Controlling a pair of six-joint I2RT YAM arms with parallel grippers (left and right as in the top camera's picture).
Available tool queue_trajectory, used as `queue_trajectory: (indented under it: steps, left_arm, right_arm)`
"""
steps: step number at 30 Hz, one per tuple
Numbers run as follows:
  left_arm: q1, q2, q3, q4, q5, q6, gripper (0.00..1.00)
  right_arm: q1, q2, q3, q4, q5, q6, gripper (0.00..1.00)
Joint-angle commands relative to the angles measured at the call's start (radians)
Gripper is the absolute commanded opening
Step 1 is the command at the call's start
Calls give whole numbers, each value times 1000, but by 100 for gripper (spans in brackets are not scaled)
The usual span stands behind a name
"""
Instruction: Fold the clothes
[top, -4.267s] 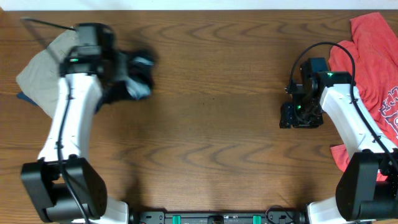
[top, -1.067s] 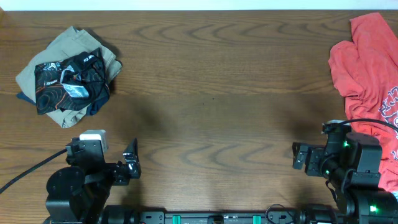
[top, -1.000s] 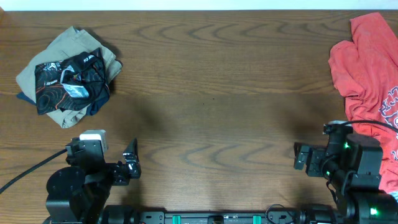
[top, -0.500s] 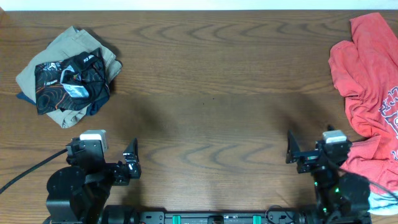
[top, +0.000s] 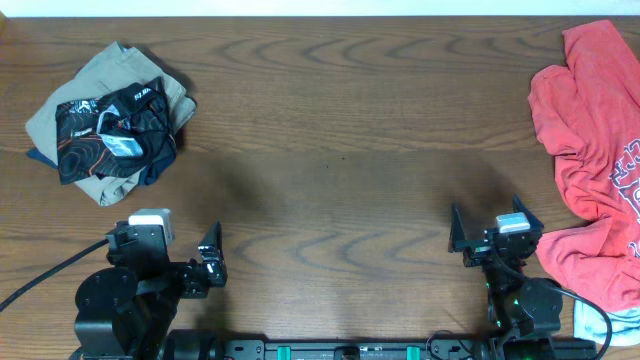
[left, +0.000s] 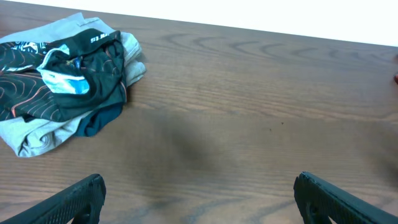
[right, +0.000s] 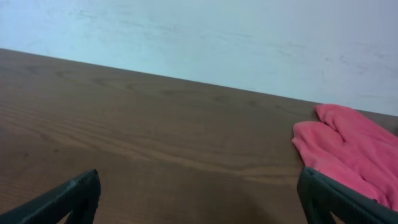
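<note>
The clothes, a black jersey (top: 115, 130) with orange contour lines and logos, lie bunched in a rough fold on top of folded khaki trousers (top: 70, 110) at the table's far left. The left wrist view shows the jersey (left: 62, 81) on the trousers (left: 37, 134) at upper left. My left gripper (top: 211, 262) is held high at the near left edge, open and empty, its fingers (left: 74, 202) far apart over bare wood. My right gripper (top: 490, 225) is at the near right, also open and empty, with its fingers (right: 342, 199) spread wide.
A crumpled red shirt (top: 600, 150) with white print covers the right edge of the table, and the right wrist view shows it (right: 354, 149) at right. A pale blue cloth (top: 600, 320) peeks out at the near right corner. A dark blue piece (top: 35, 155) lies under the trousers.
The right arm has risen, its gripper turning to face the far edge. The left arm and the pile have stayed still over the last second.
</note>
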Motion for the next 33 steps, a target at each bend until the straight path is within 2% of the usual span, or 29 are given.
queue_trajectory:
  steps: [1, 33]
  left_arm:
    - [1, 0, -2, 3, -8, 6, 98]
    - [0, -12, -2, 3, -8, 6, 98]
  right_arm:
    - [12, -9, -4, -2, 14, -15, 99]
    - [12, -9, -4, -2, 14, -15, 99]
